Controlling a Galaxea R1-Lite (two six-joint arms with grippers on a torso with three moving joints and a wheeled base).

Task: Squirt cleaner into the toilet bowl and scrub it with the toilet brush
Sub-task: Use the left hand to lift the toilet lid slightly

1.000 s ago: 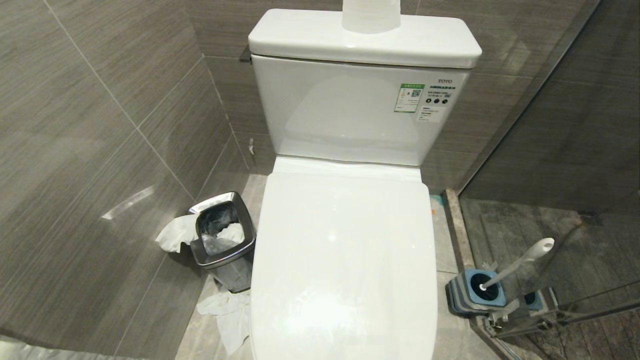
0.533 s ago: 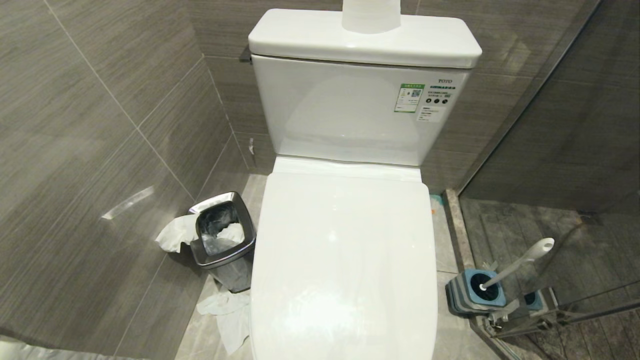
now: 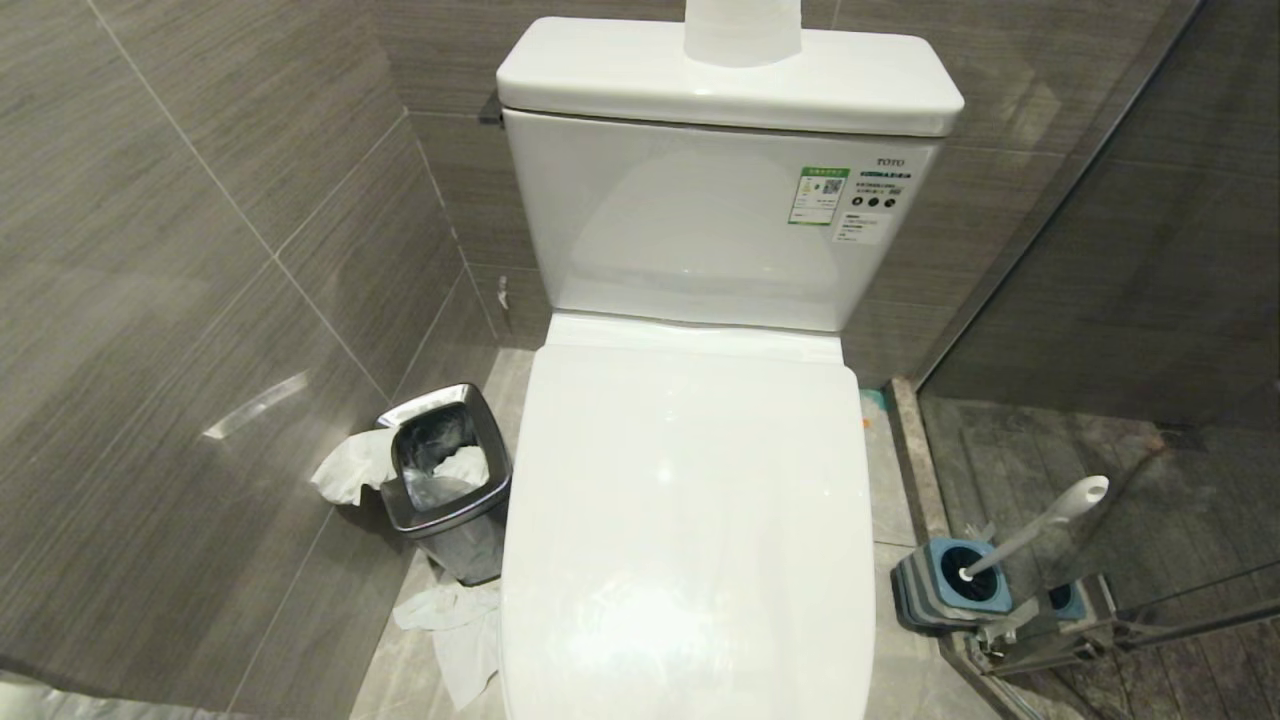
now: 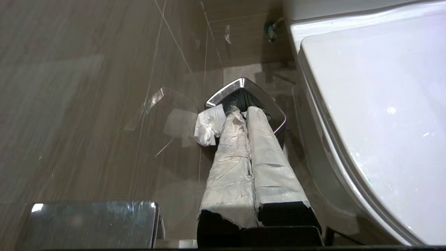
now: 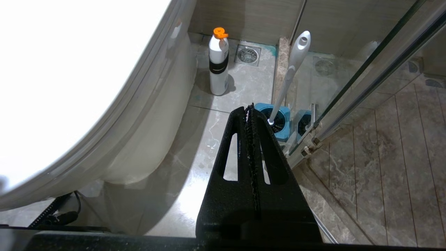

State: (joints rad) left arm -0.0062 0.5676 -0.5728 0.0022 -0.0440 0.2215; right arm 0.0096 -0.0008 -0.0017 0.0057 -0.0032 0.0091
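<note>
The white toilet (image 3: 690,520) fills the middle of the head view with its lid down, so the toilet bowl's basin is hidden. The toilet brush (image 3: 1040,520) leans in a blue-and-grey holder (image 3: 950,585) on the floor to the right. The cleaner is on the floor beside the toilet. Neither arm shows in the head view. My left gripper (image 4: 244,111), its fingers wrapped in pale tape, is shut and empty, left of the toilet (image 4: 376,104), pointing at the steel bin (image 4: 226,90). My right gripper (image 5: 249,108) is shut and empty, hanging short of the brush handle (image 5: 292,69).
A steel bin (image 3: 455,512) with tissue spilling over stands left of the toilet, with more tissue (image 3: 455,625) on the floor. A white bottle with an orange cap (image 5: 218,62) stands beside the toilet base near a floor drain (image 5: 248,54). A glass shower partition (image 3: 1100,600) runs just right of the holder.
</note>
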